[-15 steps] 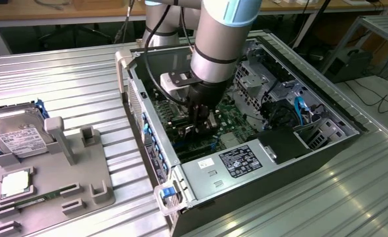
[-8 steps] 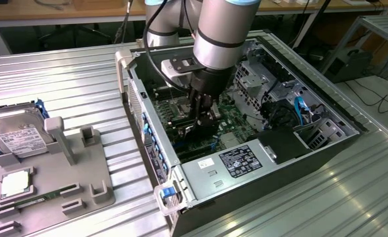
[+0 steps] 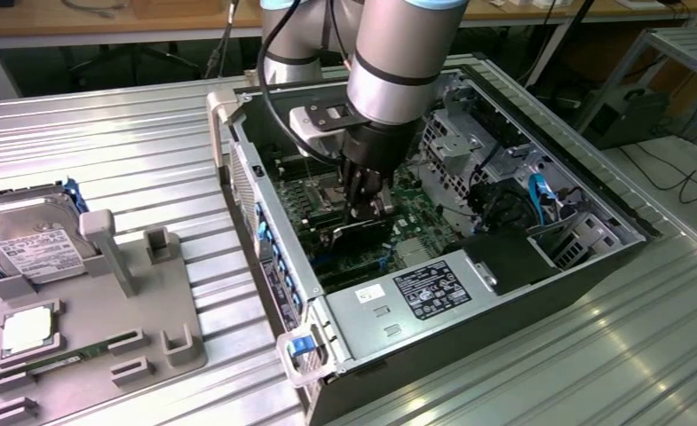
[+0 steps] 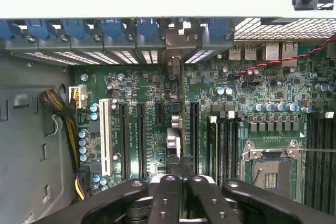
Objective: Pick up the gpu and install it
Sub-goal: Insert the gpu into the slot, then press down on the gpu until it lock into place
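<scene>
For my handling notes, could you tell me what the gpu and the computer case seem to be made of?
The gpu, held edge-on by the gripper over the motherboard: dark matte card, probably circuit board, with a pale metal bracket. The computer case: sheet metal, dull grey, with perforated and stamped panels.

i'm looking at a lab or workshop. ribbed metal bench (image 3: 123, 151), opened pc case (image 3: 443, 293) (cables behind).

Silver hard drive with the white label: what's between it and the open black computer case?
In the exterior view: tall grey plastic holder posts, then ribbed silver metal tabletop.
</scene>
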Robot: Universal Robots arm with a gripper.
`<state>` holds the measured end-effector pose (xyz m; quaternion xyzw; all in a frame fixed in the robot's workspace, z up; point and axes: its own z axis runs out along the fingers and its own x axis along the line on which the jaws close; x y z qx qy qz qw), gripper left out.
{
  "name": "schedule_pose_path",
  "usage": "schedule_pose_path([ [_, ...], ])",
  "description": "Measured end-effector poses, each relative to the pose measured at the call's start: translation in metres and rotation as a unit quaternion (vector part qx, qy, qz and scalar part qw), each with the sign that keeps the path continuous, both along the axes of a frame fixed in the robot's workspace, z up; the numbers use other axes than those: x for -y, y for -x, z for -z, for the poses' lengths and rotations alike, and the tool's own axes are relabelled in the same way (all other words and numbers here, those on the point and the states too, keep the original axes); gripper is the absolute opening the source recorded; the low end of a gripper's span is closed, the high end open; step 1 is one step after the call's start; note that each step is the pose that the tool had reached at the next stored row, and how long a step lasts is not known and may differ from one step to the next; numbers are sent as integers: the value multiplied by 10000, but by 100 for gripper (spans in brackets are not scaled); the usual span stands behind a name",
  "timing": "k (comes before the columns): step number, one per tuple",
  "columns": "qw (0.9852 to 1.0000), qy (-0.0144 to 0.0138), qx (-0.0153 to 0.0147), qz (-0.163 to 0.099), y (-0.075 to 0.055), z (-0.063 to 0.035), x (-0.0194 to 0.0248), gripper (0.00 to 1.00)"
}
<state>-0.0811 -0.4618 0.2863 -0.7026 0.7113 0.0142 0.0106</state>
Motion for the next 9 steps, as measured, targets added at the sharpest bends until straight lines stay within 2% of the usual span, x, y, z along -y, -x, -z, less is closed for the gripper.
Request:
schedule_pose_path([
  [9,10000,0,0,0,0,0,0,11],
])
